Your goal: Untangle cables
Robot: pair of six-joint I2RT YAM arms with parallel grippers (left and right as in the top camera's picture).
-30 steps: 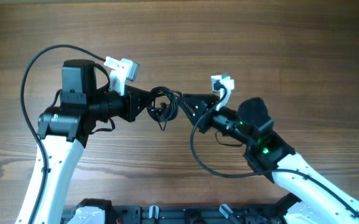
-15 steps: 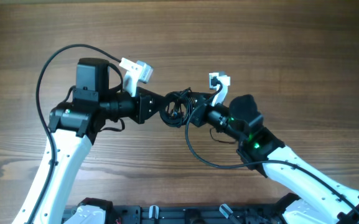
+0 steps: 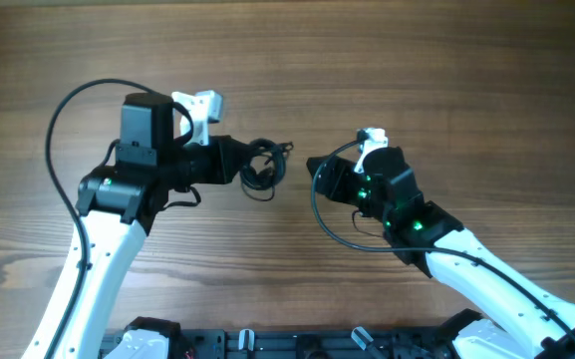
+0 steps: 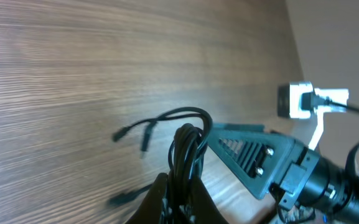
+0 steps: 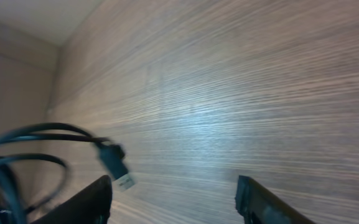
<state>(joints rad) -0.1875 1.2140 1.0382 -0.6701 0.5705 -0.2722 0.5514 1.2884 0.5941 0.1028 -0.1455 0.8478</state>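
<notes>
The left gripper [image 4: 180, 199] is clamped on the cables [image 4: 188, 146]. In its wrist view the two dark fingers [image 4: 157, 202] meet at the bottom edge, with the bundle of black cords standing up between them. The frame cuts the fingers off, so exactly where they press the cords cannot be made out. Above the grip the cords rise in a tight loop. Thin ends trail off to the left over the table [image 4: 73, 62], too blurred to tell their plugs apart.

The right gripper [image 5: 174, 186] stands wide apart with only bare wood between its tips. Its wrist view shows just those two tips at the lower edge. At the left border the cables enter as a few curved strands, cut off by the frame. One plug [image 5: 118, 167] at a strand's end lies near the tip on that side without touching it.

From overhead, the knot sits as a small coil just off the left gripper's tip, near the table's middle. A gap of wood lies between it and the right gripper, and neither gripper's opening can be read there. The left wrist view shows the right gripper close behind the loop, so the gap is hard to judge from that side.
</notes>
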